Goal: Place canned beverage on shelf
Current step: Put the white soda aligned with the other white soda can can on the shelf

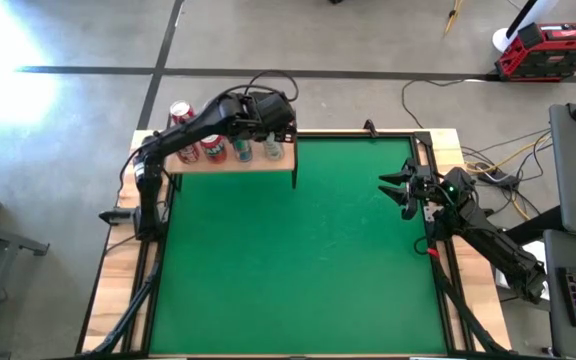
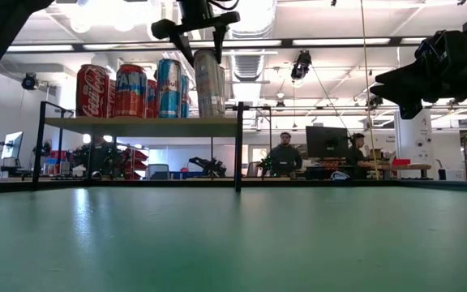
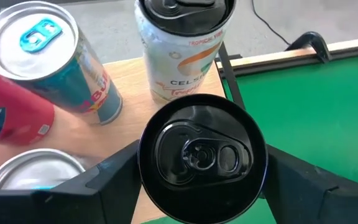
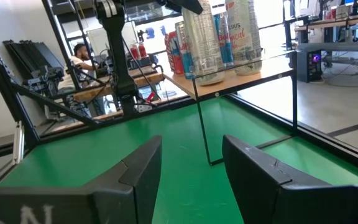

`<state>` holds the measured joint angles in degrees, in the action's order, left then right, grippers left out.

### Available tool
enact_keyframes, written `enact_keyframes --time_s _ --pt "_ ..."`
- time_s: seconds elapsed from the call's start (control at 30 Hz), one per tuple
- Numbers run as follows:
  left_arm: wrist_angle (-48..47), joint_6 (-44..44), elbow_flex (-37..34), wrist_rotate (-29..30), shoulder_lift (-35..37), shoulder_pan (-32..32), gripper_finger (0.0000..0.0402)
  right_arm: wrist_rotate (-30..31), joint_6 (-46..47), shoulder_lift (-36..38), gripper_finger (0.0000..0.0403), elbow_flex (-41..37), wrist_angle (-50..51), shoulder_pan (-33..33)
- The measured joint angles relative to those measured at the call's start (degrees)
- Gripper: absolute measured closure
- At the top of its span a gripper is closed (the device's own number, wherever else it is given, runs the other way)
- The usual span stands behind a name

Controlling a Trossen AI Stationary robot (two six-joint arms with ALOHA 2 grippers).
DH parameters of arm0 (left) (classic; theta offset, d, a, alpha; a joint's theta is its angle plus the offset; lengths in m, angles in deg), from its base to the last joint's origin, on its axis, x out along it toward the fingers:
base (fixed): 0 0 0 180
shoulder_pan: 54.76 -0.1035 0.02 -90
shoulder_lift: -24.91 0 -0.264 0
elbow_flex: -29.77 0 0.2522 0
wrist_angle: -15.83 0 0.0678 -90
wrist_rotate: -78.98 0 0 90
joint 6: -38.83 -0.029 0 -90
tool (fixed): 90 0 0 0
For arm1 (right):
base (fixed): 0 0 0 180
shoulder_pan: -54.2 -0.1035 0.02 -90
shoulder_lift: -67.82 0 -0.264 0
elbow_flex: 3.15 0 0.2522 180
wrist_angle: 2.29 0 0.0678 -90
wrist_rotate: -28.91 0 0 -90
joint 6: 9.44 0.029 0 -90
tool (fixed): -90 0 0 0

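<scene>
left hand (image 1: 268, 130) hiding shelf cans (partly)

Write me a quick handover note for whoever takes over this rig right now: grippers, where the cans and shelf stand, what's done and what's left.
Left gripper: shut on a black-topped can, held over the shelf at its end nearest the right arm.
Right gripper: open, empty, waiting over the green mat at its right edge.
Shelf: at the mat's far left corner, already carrying several cans, among them a Coca-Cola can and a Celsius can.
Done: earlier cans shelved.
Left: set this can down, release, withdraw. No other loose cans in view.
</scene>
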<state>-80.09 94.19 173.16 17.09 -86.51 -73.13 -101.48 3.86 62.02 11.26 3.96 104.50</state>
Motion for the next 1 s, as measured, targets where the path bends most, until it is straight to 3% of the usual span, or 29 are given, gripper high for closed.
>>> enact_keyframes --time_s 0.63,1.0 --pt "-3.4 10.81 -0.04 3.53 0.0 0.93 0.0133 0.0 0.0 0.0 0.0241 0.02 0.0 0.0" --pt "-3.93 10.73 -0.04 3.2 0.07 0.93 0.0133 0.0 0.0 0.0 0.0241 0.0 0.0 -0.01"
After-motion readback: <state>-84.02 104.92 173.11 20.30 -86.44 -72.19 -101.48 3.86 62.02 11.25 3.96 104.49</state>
